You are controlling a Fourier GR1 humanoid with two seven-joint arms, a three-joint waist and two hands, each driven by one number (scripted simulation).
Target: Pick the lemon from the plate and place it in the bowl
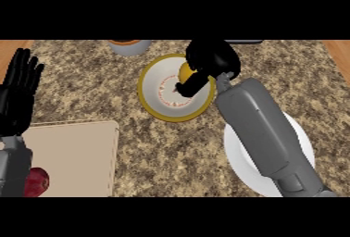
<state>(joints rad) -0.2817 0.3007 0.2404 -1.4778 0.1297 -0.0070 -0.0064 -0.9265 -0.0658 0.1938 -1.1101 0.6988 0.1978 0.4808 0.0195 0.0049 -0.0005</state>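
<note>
Head view: lemon within right-hand fingers.

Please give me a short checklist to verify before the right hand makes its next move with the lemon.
1. Lemon in right hand: ok, fingers curled round it.
2. Hand over the bowl: ok.
3. Lemon off the plate: ok.
4. Bowl free inside: ok where visible.
5. Lemon's height above the bowl: cannot tell.
6. Left hand out of the way: ok, open at the left edge.
</note>
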